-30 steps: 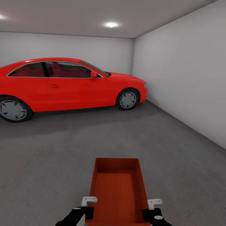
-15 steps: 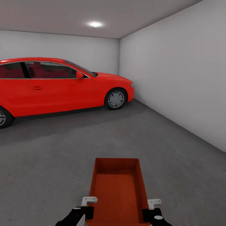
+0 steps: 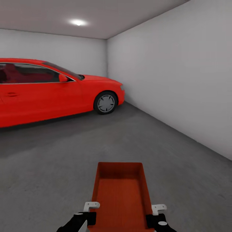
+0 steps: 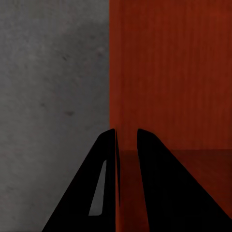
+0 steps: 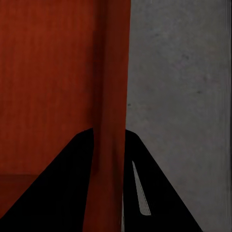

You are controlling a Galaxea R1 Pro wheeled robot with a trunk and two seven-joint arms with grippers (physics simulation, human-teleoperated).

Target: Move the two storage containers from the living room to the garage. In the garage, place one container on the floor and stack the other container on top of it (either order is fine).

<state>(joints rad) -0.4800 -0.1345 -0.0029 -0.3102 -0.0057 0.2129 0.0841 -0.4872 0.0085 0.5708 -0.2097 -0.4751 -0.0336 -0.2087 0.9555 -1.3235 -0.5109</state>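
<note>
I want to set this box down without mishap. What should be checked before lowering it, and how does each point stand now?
1. Left gripper clamps a side wall of the orange-red lidless storage container: ok.
2. Right gripper clamps the opposite wall: ok.
3. Container empty inside: ok.
4. In the garage, dark grey concrete floor under it: ok.
5. Red car stands well away: ok.
6. Second container's whereabouts: cannot tell.
</note>
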